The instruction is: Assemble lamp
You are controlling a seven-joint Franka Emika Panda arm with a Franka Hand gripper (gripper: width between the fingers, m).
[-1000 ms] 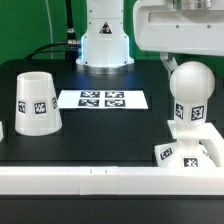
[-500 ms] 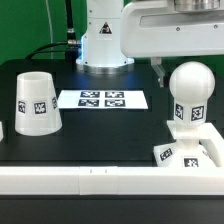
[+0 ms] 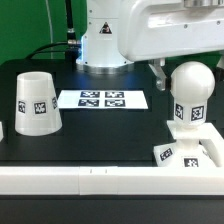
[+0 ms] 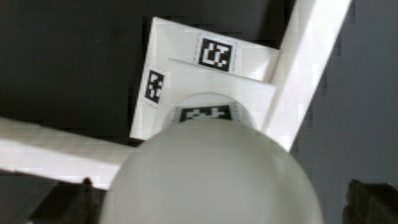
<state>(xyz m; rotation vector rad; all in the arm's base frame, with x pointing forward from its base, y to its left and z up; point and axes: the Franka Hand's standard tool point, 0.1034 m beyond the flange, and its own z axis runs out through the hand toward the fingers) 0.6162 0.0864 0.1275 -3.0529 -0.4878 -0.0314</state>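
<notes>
The rounded white bulb [image 3: 191, 88] stands upright on the flat square base [image 3: 190, 152] at the exterior view's right, against the front rail. My gripper [image 3: 189, 74] is open and straddles the bulb's top; one dark finger [image 3: 158, 73] hangs beside it without touching. In the wrist view the bulb [image 4: 205, 170] fills the space between my fingers [image 4: 71, 198], with a gap on each side, and the tagged base [image 4: 214, 55] lies beyond it. The tapered shade [image 3: 35, 102] stands mouth down at the exterior view's left.
The marker board [image 3: 103, 99] lies flat mid-table. A long white border rail [image 3: 90, 180] runs along the front edge; rails also show in the wrist view [image 4: 329, 40]. The arm's white pedestal [image 3: 103, 45] stands at the back.
My gripper has moved toward the exterior view's left, so its fingers now hang on either side of the bulb's top. The lamp parts have not moved.
</notes>
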